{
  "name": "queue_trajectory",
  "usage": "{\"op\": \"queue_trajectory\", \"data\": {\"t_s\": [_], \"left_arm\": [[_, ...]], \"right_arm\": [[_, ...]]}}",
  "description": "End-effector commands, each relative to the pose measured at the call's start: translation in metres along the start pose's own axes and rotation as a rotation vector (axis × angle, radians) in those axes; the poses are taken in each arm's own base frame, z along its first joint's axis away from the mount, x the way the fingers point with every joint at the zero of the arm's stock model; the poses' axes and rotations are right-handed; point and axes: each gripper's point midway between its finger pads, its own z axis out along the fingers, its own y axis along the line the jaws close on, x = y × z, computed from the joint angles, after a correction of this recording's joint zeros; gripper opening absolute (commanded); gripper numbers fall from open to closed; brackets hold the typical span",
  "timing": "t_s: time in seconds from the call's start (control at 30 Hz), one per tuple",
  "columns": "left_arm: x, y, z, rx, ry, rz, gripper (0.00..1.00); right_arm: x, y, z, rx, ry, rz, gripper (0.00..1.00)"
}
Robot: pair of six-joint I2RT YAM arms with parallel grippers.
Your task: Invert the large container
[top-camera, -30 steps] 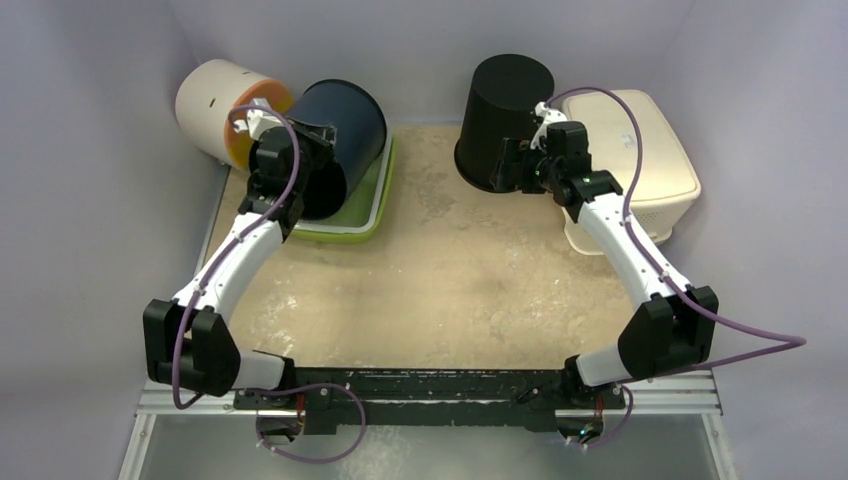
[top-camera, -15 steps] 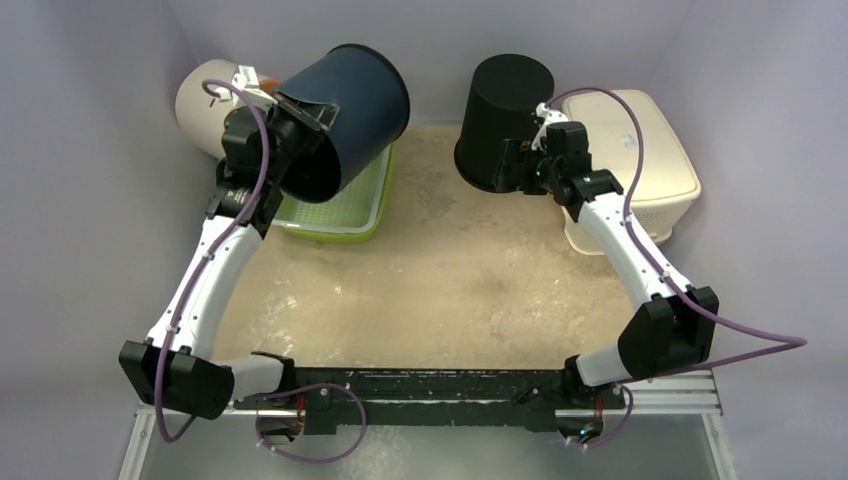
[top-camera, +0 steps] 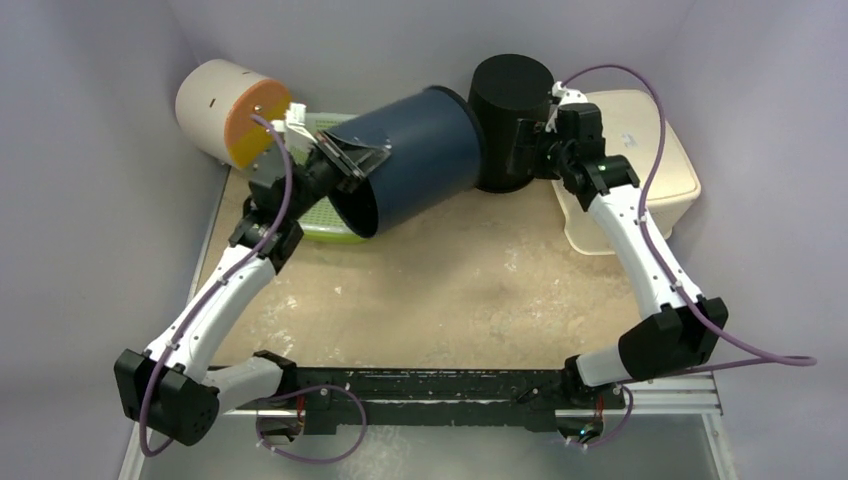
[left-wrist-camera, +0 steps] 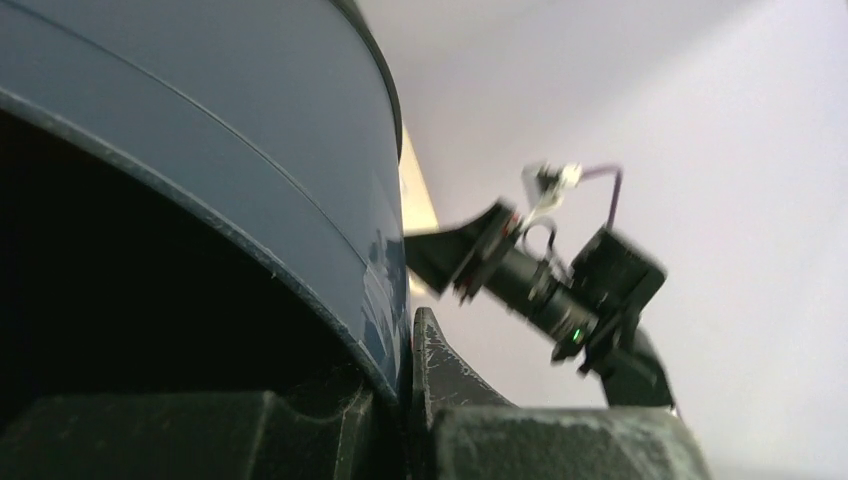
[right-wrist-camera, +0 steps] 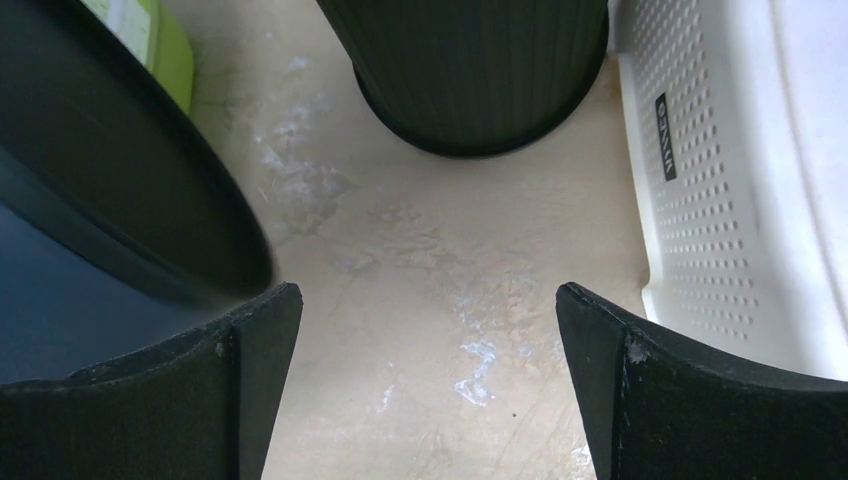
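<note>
The left pincer (top-camera: 345, 160), clamped on the rim of the large blue container (top-camera: 425, 150), has swung it off the green tray (top-camera: 312, 230). It now hangs sideways above the desk (top-camera: 450, 290), roughly half turned. Beyond, the right pincer (right-wrist-camera: 430, 300) gapes wide and empty beside the black bin (top-camera: 510, 95).

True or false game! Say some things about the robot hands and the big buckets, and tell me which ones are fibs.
1. The left gripper pinches the blue container by its rim. True.
2. The blue container stands upright. False: it is tipped on its side.
3. The right gripper holds the black container. False: it is open and holds nothing.
4. The black container sits mouth down on the table. True.
5. The white basket is beside the left arm. False: it is by the right arm.
</note>
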Motion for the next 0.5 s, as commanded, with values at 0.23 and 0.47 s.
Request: {"op": "queue_trajectory", "data": {"t_s": [0.23,0.47], "left_arm": [[0.079,-0.062,-0.012,0.364,0.142,-0.048,0.00],[0.145,-0.014,0.005,0.271,0.289,-0.039,0.00]], "right_arm": [[-0.059,-0.012,-0.048,0.026,-0.142,-0.003,1.00],[-0.034,-0.010,-0.044,-0.016,-0.075,-0.012,1.00]]}}
